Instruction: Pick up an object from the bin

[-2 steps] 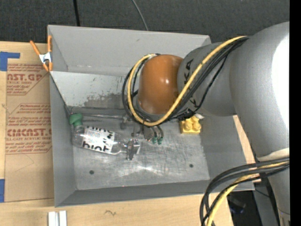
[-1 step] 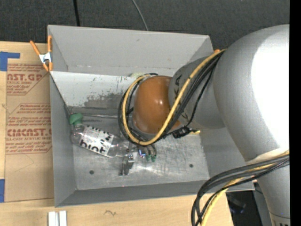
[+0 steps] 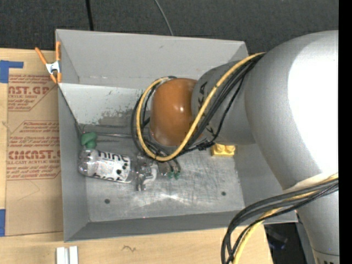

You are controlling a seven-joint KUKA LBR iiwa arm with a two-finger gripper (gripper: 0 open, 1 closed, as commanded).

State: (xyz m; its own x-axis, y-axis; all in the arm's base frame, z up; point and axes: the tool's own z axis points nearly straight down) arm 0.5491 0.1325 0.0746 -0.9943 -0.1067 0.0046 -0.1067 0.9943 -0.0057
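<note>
Plainly, the thing nearest my gripper (image 3: 144,175) is a crumpled clear bottle (image 3: 104,165) with a black-and-white label. It lies on its side just left of me, its near end touching me or almost. I judge it light, thin-walled and slick, likely to dent rather than break, so a grip across the body's middle should hold. A green cap (image 3: 88,140) sits at its far end. 2 small bits lie to my right: a green scrap (image 3: 175,174) close by and a yellow block (image 3: 224,149) further off. My orange cover (image 3: 170,111) hides the floor behind me. I cannot tell whether my gripper is spread or closed.
</note>
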